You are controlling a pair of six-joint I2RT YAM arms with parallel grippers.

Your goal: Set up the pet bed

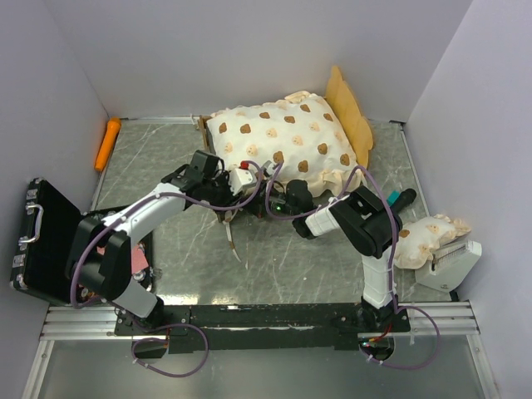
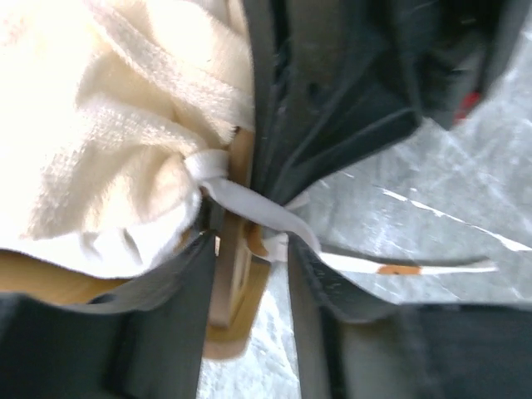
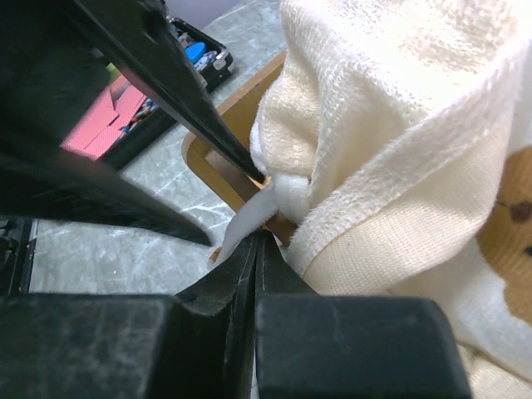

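At the near left corner of the pet bed [image 1: 287, 148], which sits far and centre, the step looks to be tying its mattress [image 1: 266, 129] down: my right gripper [image 3: 258, 241] is clenched on the white tie [image 2: 249, 204] while my left gripper [image 2: 249, 278] stands parted astride the wooden frame [image 3: 218, 150]. Next, I judge, the left must catch the loose end and cinch it, with the pillow [image 1: 428, 233] lying at the right edge. Grey marbled tabletop [image 1: 183, 241] runs to plain white walls [image 1: 249, 50] on three sides.
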